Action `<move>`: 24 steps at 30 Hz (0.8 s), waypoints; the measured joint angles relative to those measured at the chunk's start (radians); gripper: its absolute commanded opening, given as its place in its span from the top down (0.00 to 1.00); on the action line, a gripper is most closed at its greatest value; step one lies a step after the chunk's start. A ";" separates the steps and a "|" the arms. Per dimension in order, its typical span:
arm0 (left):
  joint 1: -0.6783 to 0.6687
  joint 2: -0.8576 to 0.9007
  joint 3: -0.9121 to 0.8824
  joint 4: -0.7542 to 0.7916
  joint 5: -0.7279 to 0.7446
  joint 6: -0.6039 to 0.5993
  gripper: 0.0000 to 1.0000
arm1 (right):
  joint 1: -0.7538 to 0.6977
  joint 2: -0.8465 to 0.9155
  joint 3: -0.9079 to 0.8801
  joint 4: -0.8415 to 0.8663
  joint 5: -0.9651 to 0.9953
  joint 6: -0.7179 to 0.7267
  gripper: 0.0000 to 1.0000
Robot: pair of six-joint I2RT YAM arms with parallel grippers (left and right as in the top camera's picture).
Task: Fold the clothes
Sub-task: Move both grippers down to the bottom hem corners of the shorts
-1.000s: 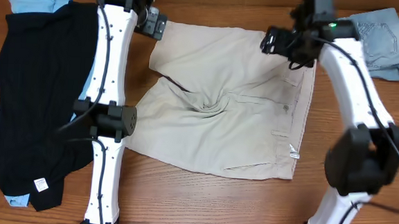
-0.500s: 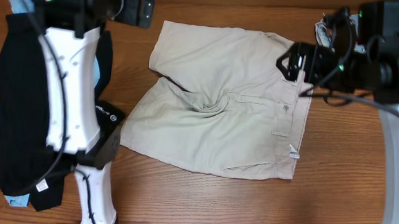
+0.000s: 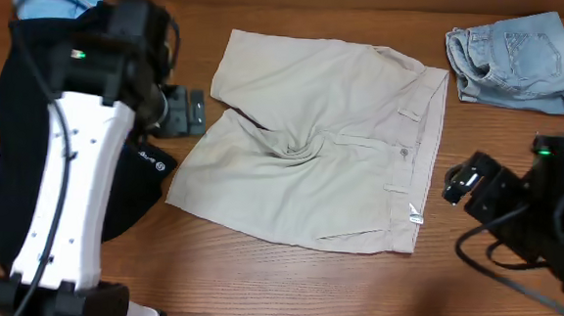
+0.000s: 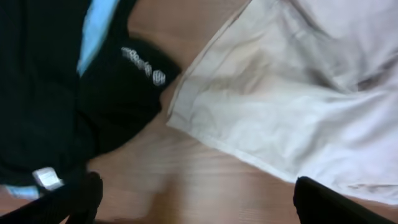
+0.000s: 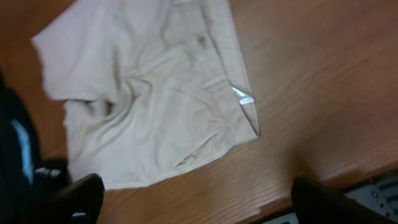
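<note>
Retreat is the main change. A second ago both grippers hung over the far edge of the beige shorts, and now both have drawn back to the near side. The left gripper is beside the leg hem and the right gripper is off the waistband end, over bare table. The shorts lie in the same shape as before: spread flat, bunched at the crotch, with no fold made. I judge the spreading finished and the first fold still to come, probably from this nearer edge.

Both pairs of jaws stand wide apart with nothing between them. Seen from the left wrist, the hem corner of the shorts lies just ahead of the jaws and slightly left. The black garment with its white logo lies ahead and to the left. Seen from the right wrist, the shorts lie ahead of the jaws and to the left, and their lower edge is the nearest part.

Count:
- One pair of beige shorts.
- One black garment.
- One pair of pale denim shorts, lying well beyond the right jaws.
- Four patches of light-blue cloth showing from under the black garment. I cannot tell whether they are one piece or two.
- Two arms, each with one gripper.
</note>
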 measured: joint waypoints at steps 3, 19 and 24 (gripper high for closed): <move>0.000 -0.004 -0.197 0.129 -0.005 -0.122 0.03 | 0.000 0.019 -0.156 0.063 0.015 0.052 0.00; 0.000 -0.005 -0.582 0.328 -0.007 -0.601 0.16 | 0.000 0.044 -0.681 0.423 -0.009 0.125 0.00; 0.000 -0.005 -0.666 0.368 -0.007 -0.641 0.25 | 0.000 0.046 -0.692 0.451 -0.009 0.124 0.00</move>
